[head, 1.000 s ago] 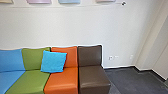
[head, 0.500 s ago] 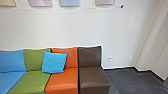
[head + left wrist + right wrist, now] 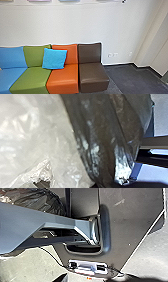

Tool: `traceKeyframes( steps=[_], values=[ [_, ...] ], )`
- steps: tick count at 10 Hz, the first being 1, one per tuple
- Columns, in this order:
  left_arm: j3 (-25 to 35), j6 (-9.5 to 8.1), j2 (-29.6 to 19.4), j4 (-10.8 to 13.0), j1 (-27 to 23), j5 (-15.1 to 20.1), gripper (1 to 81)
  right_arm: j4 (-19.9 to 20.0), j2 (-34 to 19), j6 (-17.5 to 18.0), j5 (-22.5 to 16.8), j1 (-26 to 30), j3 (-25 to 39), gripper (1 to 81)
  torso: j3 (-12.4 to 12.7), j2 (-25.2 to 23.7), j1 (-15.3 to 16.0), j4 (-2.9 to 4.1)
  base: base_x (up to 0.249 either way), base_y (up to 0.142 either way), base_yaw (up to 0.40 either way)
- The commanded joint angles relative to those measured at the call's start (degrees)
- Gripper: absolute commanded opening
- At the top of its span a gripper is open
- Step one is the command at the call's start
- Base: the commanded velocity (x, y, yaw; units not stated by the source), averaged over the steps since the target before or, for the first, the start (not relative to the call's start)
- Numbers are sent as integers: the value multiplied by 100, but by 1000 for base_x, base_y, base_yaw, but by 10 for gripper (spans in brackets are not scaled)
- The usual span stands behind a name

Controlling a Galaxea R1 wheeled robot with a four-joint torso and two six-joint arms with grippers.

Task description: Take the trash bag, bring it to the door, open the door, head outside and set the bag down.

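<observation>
A: What's biggest from where I'm standing?
B: White wall [image 3: 75, 27]. Dark floor [image 3: 132, 80] on the robot's right, black skirting [image 3: 120, 64] between them.
A: Seating?
B: Row against the wall. Left to right: blue seat [image 3: 12, 57], green seat [image 3: 32, 80], orange seat [image 3: 63, 80], brown seat [image 3: 92, 75] at the end.
A: Trash bag [image 3: 100, 139]?
B: Up close at the left wrist. Dark shiny folds, pale see-through plastic [image 3: 37, 131] right beside them. Right wrist view has crinkled dark plastic [image 3: 45, 200] next to the robot's own bar; can't confirm same bag.
A: Jaws?
B: Can't tell, left or right. Clenched or released, I can't see it. Won't call a grasp.
A: Cushion?
B: Bright blue cushion [image 3: 55, 58], propped across the green and orange backrests, slightly tilted.
A: Small stuff?
B: Pale panels [image 3: 70, 0] high on the wall, lower edges only. Wall plates [image 3: 110, 55] low down, past the brown seat. Tiny dark fitting [image 3: 123, 1] up by the panels.
</observation>
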Motion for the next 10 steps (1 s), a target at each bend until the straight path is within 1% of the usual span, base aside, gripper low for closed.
traceKeyframes(
  steps=[1,2,6,7,8,9,10],
  values=[
    [-327,50,148,77,-162,469,10,-48,70,-25,-375,165,-78,811,540,549,-351,0,0,0,0],
    [-406,50,210,112,-162,469,10,-49,114,-25,-375,165,-140,811,625,689,-443,0,0,0,0],
    [-434,50,272,121,-162,469,10,-58,255,-33,-375,148,-351,811,1348,1408,-915,0,0,0,0],
    [-434,50,280,113,-162,469,10,-58,264,-34,-375,156,-351,811,1391,1600,-1004,0,0,0,0],
    [-434,50,280,112,-162,469,10,-58,264,-25,-375,156,-351,811,1165,1211,-793,0,0,0,0],
    [-434,50,289,112,-162,469,10,-58,264,-25,-375,148,-351,811,1294,1342,-885,0,0,0,0],
    [-434,50,298,104,-162,469,10,-49,273,-25,-375,148,-378,811,1337,1379,-926,0,0,0,0]
  ],
)
